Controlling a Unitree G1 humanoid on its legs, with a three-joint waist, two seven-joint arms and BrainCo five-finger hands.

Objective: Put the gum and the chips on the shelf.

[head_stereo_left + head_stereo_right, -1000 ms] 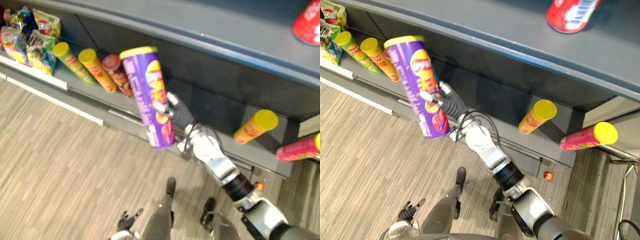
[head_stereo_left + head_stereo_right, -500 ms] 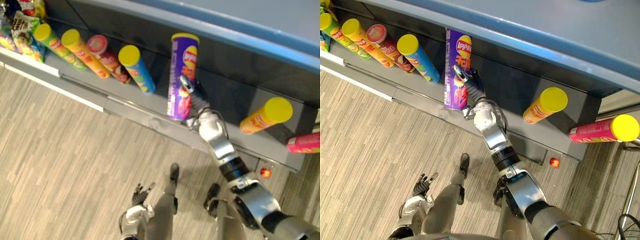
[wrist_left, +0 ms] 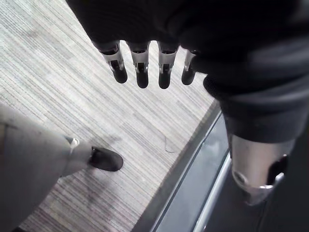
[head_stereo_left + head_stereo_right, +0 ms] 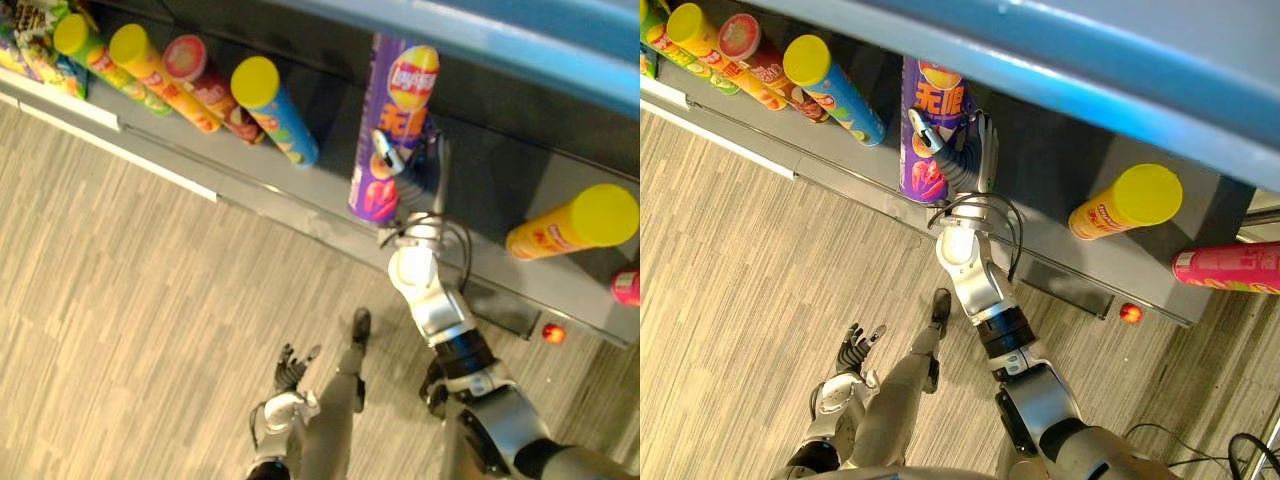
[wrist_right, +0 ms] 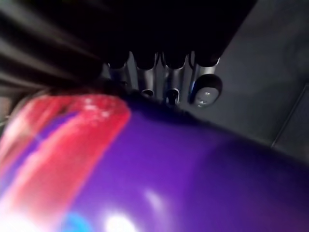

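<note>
A tall purple chips can [image 4: 391, 120] stands upright on the lower shelf board [image 4: 300, 195], its base near the front edge and its top hidden under the upper shelf's blue edge [image 4: 500, 40]. My right hand [image 4: 967, 152] is open at its lower half, thumb across the front and fingers straight out to its right. The right wrist view has the purple can [image 5: 169, 174] close to the straight fingers [image 5: 205, 89], which aren't closed on it. My left hand [image 4: 290, 364] hangs low beside the body, open and holding nothing, with fingers [image 3: 140, 72] straight over the wood-look floor.
To the purple can's left a blue can with a yellow lid [image 4: 272, 120], a red can [image 4: 205, 95], an orange one [image 4: 150, 65] and a green one [image 4: 90, 50] lean in a row. A yellow can [image 4: 572, 224] and a pink can [image 4: 1230, 268] lie right. Snack bags [image 4: 20, 50] sit far left.
The camera has shifted. My right hand carried the purple can from out over the floor in to the lower shelf and turned it upright between the blue and yellow cans.
</note>
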